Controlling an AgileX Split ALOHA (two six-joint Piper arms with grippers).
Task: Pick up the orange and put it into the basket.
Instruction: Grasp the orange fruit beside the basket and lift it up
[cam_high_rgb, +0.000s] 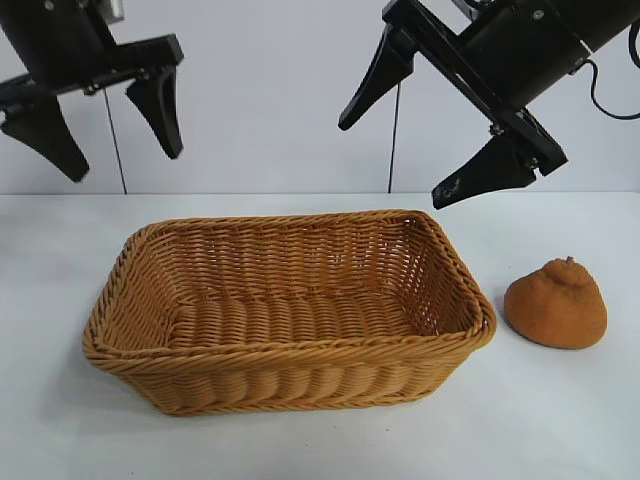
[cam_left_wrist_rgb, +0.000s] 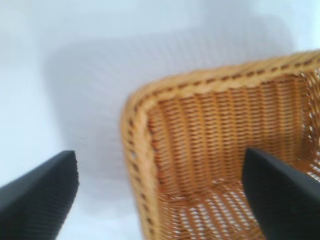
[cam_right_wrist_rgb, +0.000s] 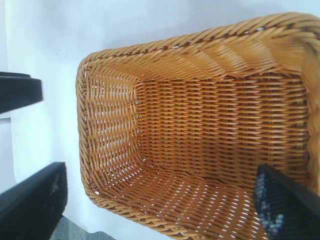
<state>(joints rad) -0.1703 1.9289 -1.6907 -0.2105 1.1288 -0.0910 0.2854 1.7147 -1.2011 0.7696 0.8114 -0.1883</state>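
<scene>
The dull-orange bumpy orange (cam_high_rgb: 556, 303) sits on the white table just right of the basket (cam_high_rgb: 290, 370). The golden-brown wicker basket stands empty in the middle; it also shows in the left wrist view (cam_left_wrist_rgb: 140, 150) and the right wrist view (cam_right_wrist_rgb: 100, 125). My right gripper (cam_high_rgb: 395, 160) hangs open and empty high above the basket's right end, up and left of the orange. My left gripper (cam_high_rgb: 125, 155) hangs open and empty high above the basket's left end. The orange is out of both wrist views.
White table (cam_high_rgb: 60, 420) all round the basket, white wall behind. The left gripper's finger shows far off in the right wrist view (cam_right_wrist_rgb: 20, 92).
</scene>
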